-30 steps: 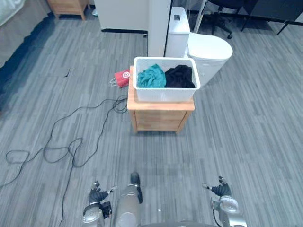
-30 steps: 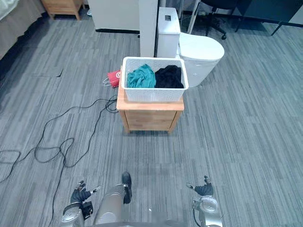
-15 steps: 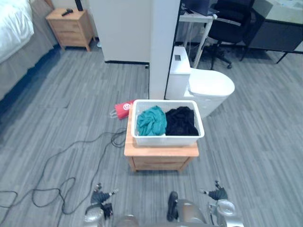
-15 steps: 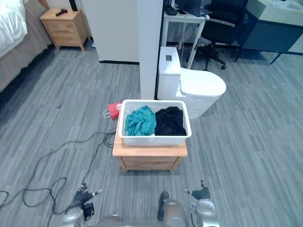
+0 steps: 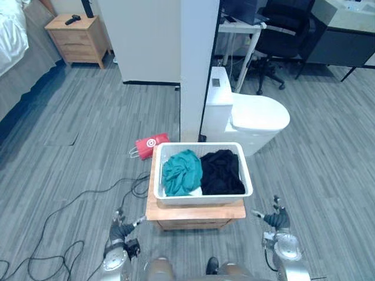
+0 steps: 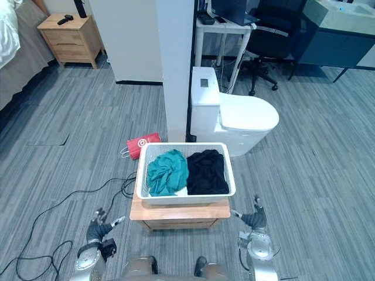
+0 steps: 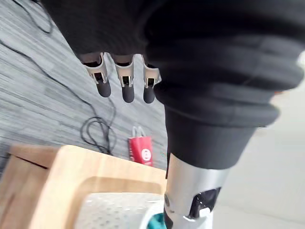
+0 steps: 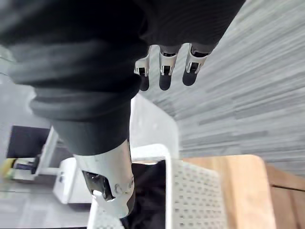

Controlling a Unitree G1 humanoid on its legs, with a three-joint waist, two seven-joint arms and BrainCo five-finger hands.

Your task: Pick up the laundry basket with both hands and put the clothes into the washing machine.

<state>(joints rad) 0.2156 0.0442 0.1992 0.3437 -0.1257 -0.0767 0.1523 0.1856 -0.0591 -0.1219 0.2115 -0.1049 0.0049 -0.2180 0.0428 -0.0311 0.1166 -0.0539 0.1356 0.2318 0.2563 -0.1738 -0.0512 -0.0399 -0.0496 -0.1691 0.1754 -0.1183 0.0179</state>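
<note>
Laundry basket (image 5: 202, 199), white with a perforated wall, sits just below the middle of the frame on the tabletop (image 5: 196, 211) of a low wooden cabinet and covers nearly all of it. Inside it, a teal garment (image 5: 180, 172) lies bunched in the left half and a black garment (image 5: 221, 171) in the right half, the two touching down the middle.

The left hand (image 5: 120, 230) hangs at the lower left of the frame, near the cabinet's front left corner but apart from it. Its fingers (image 7: 125, 87) are straight, side by side, and hold nothing. The right hand (image 5: 275, 220) is at the lower right, near the basket's front right corner and not touching it. Its fingers (image 8: 164, 76) are likewise straight and empty.

A red bag (image 5: 152, 144) lies on the floor just left of the basket's far corner. A white pillar (image 5: 199, 64) rises behind the basket, with a white toilet (image 5: 253, 117) to its right. A wooden nightstand (image 5: 76, 36) stands at the upper left and a black office chair (image 5: 280, 32) at the upper right.
</note>
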